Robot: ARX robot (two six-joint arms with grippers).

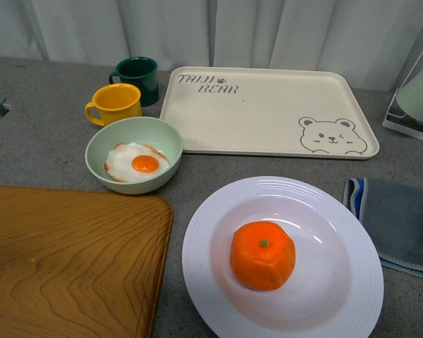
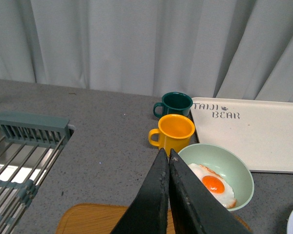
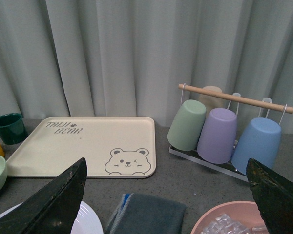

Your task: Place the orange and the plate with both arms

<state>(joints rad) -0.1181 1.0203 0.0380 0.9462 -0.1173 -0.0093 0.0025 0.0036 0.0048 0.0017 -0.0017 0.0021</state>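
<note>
1. The orange (image 1: 262, 255) sits inside the plate (image 1: 210, 224), a little toward the left side of its well, stem dot facing up. The plate rests on the grey counter, in front of the robot and slightly to its right.
2. Handling, as a judgement: the orange looks firm, light and slightly blocky, so its flatter sides should suit a grasp from above. The plate looks glossy, stiff, breakable and heavier. Its wide ridged rim is the likely place to pinch, and it could slip or tip if lifted by one edge with the fruit inside.
3. Around the plate: a wooden board (image 1: 63, 253) just to its left, a pale green bowl (image 1: 99, 144) with a fried egg (image 1: 137, 163) behind that, then a yellow mug (image 1: 115, 103) and a dark green mug (image 1: 137, 77). A cream bear tray (image 1: 268, 109) lies behind the plate, and a folded blue-grey cloth (image 1: 398, 218) lies to its right.
4. Neither arm shows in the front view.
5. The left gripper (image 2: 168, 153) hangs above the board's far edge, jaws pressed together and empty, pointing toward the mugs.
6. The right gripper (image 3: 166, 165) is spread wide and grasps nothing, raised over the plate and cloth and facing the tray and a rack of cups (image 3: 224, 126).
</note>
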